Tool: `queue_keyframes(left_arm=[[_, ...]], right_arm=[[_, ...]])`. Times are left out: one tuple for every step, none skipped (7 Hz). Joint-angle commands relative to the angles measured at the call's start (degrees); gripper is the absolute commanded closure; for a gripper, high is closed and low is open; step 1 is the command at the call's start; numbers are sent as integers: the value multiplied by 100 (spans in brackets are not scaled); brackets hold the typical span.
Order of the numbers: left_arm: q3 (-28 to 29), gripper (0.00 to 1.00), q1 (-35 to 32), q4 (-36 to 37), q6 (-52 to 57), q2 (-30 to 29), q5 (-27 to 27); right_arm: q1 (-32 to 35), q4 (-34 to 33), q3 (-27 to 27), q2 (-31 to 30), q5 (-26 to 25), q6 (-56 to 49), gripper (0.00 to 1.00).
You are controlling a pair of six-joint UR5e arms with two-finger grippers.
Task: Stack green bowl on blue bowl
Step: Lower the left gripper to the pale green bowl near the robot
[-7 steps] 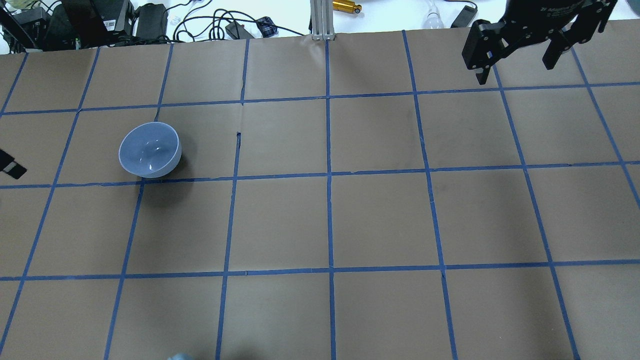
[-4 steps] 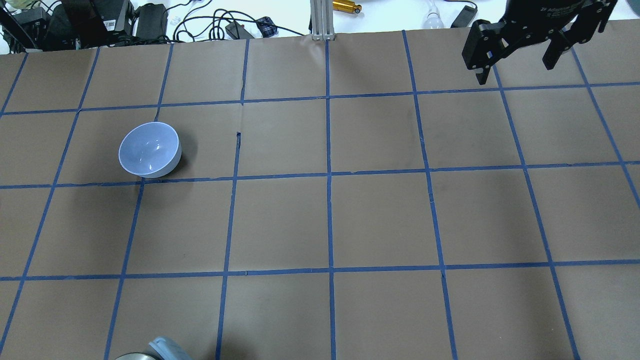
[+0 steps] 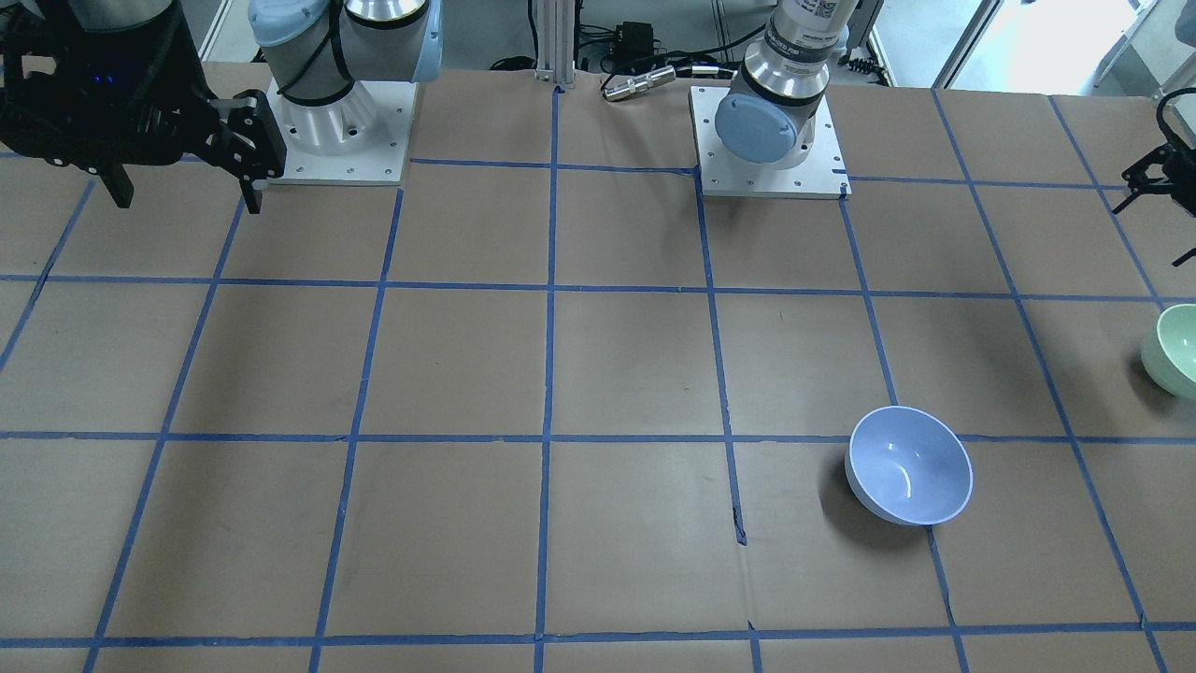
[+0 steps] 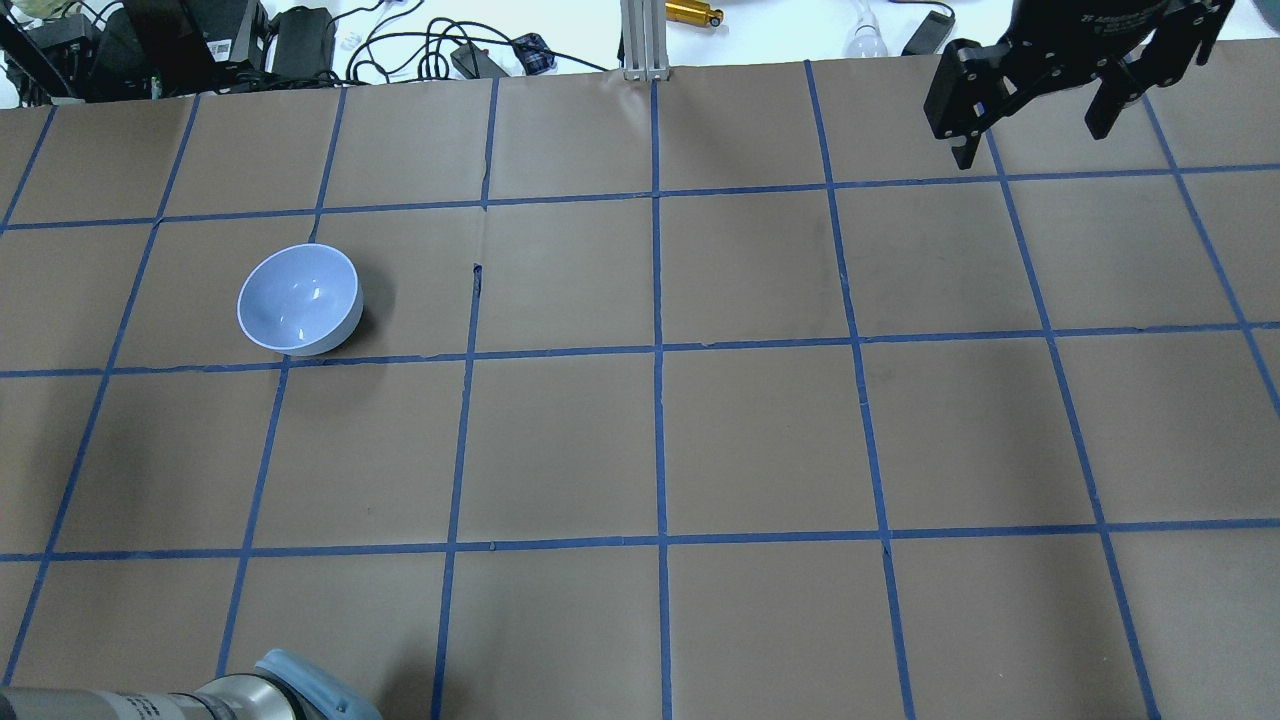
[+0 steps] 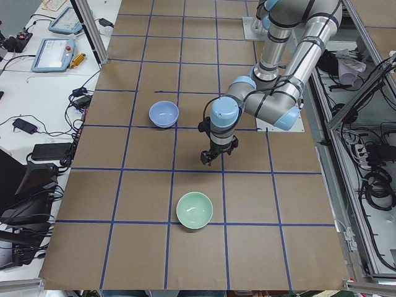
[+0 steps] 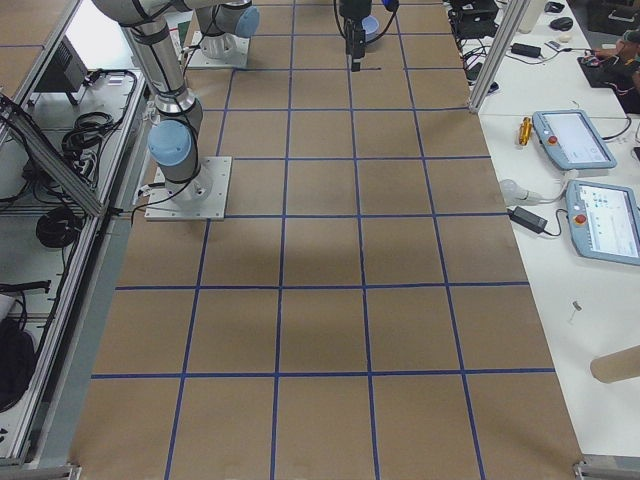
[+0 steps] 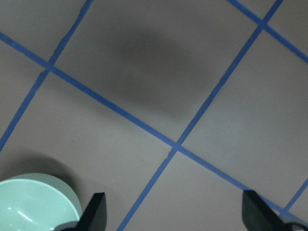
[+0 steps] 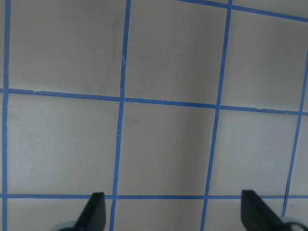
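The green bowl (image 5: 194, 210) sat upright on the brown-papered tabletop (image 4: 760, 440) toward the robot's left end. It lay outside the overhead view and was cut by the edge of the front-facing view. The blue bowl (image 4: 298, 300) also stood upright, well apart from it, beside a crossing of the blue tape lines (image 4: 657, 300) that divided the tabletop into squares. Both bowls rested free on the paper.

The left pincer (image 5: 210, 158) hung over the tabletop and pointed down. In the left side view it was between the two bowls and nearer the robot than either. Its wrist camera showed the fingertips (image 7: 96, 216) spread wide, with only paper and a tape crossing in the gap. The green bowl's rim showed in the lower left corner of that view, just beside one fingertip and outside the gap. The left arm's elbow joint (image 4: 280, 690) showed at the bottom edge of the overhead view.

The right pincer (image 4: 1032, 140) hung above the tabletop on the robot's right side, well apart from both bowls. Its fingers were spread too, and its wrist camera showed only taped paper between them.
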Motion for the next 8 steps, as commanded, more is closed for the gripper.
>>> queue_keyframes(left_arm=[[65, 0, 342, 762, 1063, -527, -40], [213, 0, 413, 949, 1355, -852, -48], [519, 0, 449, 960, 1540, -1160, -188], [897, 0, 449, 960, 1838, -1520, -459], [1118, 0, 449, 960, 2076, -1819, -453], [1190, 0, 458, 969, 2339, -2066, -453], [1182, 0, 493, 1204, 2446, -2242, -461], [1190, 0, 493, 1223, 2708, -2383, -453]], right_arm=[[0, 0, 0, 0, 0, 0, 0], [0, 0, 0, 0, 0, 0, 0], [0, 0, 0, 0, 0, 0, 0], [0, 0, 0, 0, 0, 0, 0], [0, 0, 0, 0, 0, 0, 0], [0, 0, 0, 0, 0, 0, 0], [0, 0, 0, 0, 0, 0, 0], [0, 0, 0, 0, 0, 0, 0]])
